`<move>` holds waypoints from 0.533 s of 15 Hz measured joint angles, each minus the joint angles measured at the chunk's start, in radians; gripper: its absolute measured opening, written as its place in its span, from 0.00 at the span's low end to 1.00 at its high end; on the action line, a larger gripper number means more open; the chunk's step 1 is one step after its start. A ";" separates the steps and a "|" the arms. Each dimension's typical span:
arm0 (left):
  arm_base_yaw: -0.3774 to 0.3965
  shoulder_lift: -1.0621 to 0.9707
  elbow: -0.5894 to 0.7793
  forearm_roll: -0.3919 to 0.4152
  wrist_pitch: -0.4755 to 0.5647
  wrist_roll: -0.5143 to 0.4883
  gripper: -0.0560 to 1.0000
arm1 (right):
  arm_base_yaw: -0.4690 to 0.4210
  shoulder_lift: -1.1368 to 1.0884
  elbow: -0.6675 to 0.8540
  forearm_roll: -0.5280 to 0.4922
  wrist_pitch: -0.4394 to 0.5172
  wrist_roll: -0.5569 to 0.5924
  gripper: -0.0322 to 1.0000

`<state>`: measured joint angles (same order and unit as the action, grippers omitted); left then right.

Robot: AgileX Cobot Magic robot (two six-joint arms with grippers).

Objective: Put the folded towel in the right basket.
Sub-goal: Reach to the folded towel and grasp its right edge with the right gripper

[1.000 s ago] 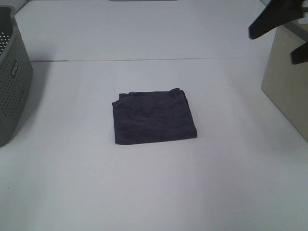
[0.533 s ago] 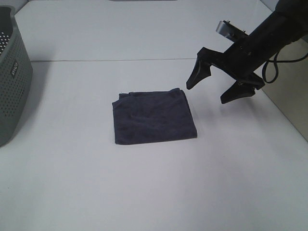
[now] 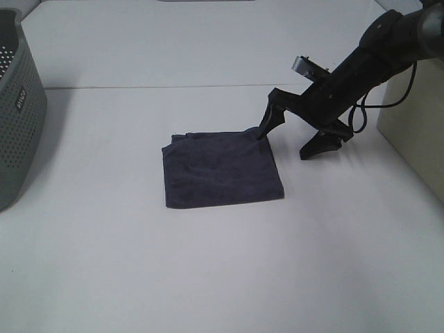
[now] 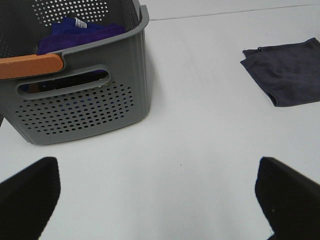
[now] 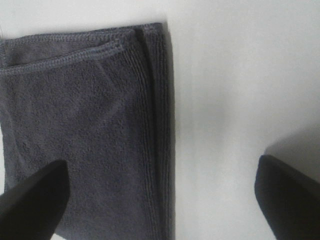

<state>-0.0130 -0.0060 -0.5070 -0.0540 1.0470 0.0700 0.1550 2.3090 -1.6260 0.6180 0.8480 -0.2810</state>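
A dark grey folded towel [image 3: 222, 168] lies flat on the white table. It also shows in the left wrist view [image 4: 287, 78] and close up in the right wrist view [image 5: 85, 135]. My right gripper [image 3: 295, 138] is open, low over the towel's far right corner, one fingertip [image 3: 267, 125] at the towel's edge and the other on bare table to the right. The right basket [image 3: 413, 111] is a beige box at the right edge. My left gripper [image 4: 160, 195] is open and empty, out of the exterior high view.
A grey perforated basket [image 3: 17, 104] stands at the left edge; in the left wrist view this basket [image 4: 75, 105] holds blue and purple cloth and has an orange handle. A seam crosses the table behind the towel.
My right arm has swung in from the upper right and come down leftwards to the towel's far right corner, jaws still open. The towel has not moved.
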 joint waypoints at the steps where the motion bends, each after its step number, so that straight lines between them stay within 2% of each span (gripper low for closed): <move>1: 0.000 0.000 0.000 0.000 0.000 0.000 0.99 | 0.000 0.003 -0.001 0.003 0.000 -0.001 0.96; 5: 0.000 0.000 0.000 0.000 0.000 0.000 0.99 | 0.010 0.028 -0.016 0.038 0.010 0.000 0.95; 7: 0.000 0.000 0.000 0.000 0.000 0.000 0.99 | 0.113 0.056 -0.026 0.086 -0.019 0.000 0.93; 8: 0.000 0.000 0.000 0.000 0.000 0.000 0.99 | 0.113 0.056 -0.026 0.086 -0.019 0.000 0.93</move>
<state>-0.0130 -0.0060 -0.5070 -0.0540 1.0470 0.0700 0.2680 2.3650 -1.6520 0.7040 0.8290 -0.2810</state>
